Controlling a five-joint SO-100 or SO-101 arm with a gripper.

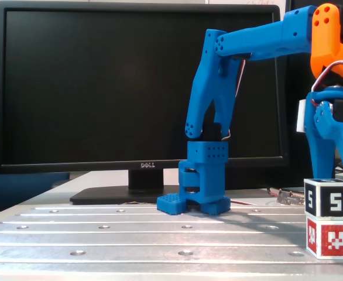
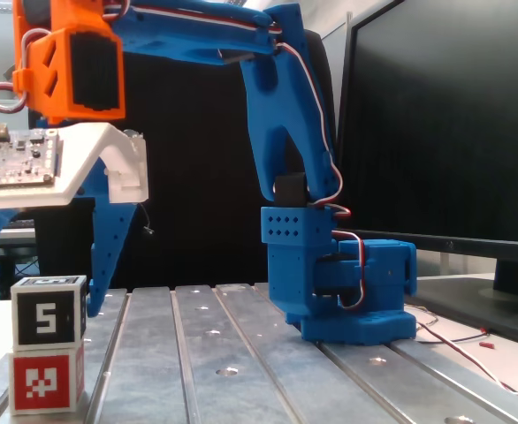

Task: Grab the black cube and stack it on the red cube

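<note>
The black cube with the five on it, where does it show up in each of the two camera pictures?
A fixed view: the black cube sits at the lower right, stacked on the red cube.
A fixed view: the black cube sits at the lower left, again on the red cube.
Shared landmark: the arm's blue base on the metal table.

The black cube [image 1: 328,198] sits squarely on top of the red cube [image 1: 331,236] at the right edge of the metal table [image 1: 130,234]. The blue arm [image 1: 218,76] reaches over from its base [image 1: 199,181] in front of a dark monitor [image 1: 101,88]. Its gripper [image 1: 335,170] hangs just above and behind the stack, fingers spread, one blue finger [image 1: 315,146] down beside the black cube.
</note>
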